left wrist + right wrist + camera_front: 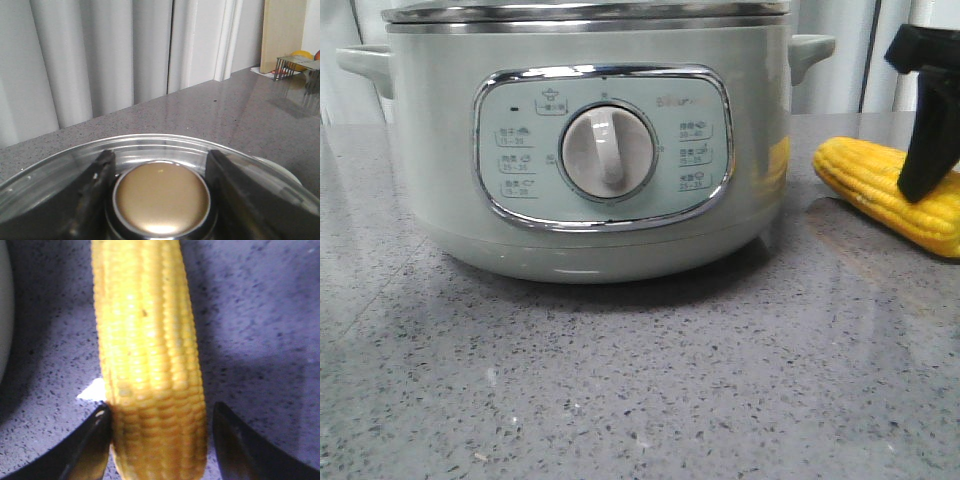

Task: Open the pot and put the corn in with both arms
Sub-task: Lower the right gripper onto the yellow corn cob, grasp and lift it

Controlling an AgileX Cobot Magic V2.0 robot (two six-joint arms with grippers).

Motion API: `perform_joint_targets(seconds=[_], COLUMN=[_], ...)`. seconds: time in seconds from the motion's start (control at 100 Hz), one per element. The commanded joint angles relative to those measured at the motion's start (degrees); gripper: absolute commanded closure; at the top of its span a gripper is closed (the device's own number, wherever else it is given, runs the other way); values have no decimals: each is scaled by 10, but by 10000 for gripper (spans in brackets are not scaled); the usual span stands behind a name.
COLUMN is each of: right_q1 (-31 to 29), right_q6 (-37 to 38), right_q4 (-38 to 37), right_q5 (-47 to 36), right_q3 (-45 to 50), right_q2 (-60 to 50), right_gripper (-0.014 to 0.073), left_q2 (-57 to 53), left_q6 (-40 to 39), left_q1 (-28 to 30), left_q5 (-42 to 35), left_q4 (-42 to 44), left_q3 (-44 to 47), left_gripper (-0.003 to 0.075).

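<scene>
Front view: the sage-green pot (590, 150) is seen lidded at centre-left on the grey speckled counter (620, 400); the corn (880, 190) lies to its right, under the right gripper (930, 115). Left wrist view: the lid's gold knob (161, 197) is straddled by the left gripper (160, 200), jaws spread. Right wrist view: the corn is flanked by spread jaws, one finger (92, 445) touching.

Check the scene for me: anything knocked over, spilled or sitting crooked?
Nothing stands out. The pot stands level with its lid seated. The corn lies whole on the counter. The left gripper straddles the lid knob; the right gripper straddles the corn.
</scene>
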Motion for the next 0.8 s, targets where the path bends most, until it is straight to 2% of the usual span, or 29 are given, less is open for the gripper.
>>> perform_joint_targets(seconds=[0.0,0.1,0.27,0.33,0.47,0.66,0.79], right_q1=[-1,-1,-1,-1,-1,-1,-1], right_q6=[-2,-2,-2,-2,-2,-2,5], right_q4=[-1,-1,-1,-1,-10,-13,-38], right_q5=[-9,-7,-11,-12,-3,35,51], right_q3=[-17,-18,-18,-18,-18,-18,-18], right_q2=[-1,8,11,11,9,-27,-85], right_gripper=[226,304,591,667,663,663,663], left_q2=[-47,-55,-58,-68,-112,-208,-273], left_q6=[-1,-1,-1,-1,6,20,20], left_q1=[0,0,0,0,9,62,116], left_q5=[-84,-87,-60,-51,-26,88,165], left_q4=[13,43,51,58,76,77,124], left_q3=[-22,-44,-100,-113,-118,-117,-111], left_gripper=[741,741,741,741,741,741,741])
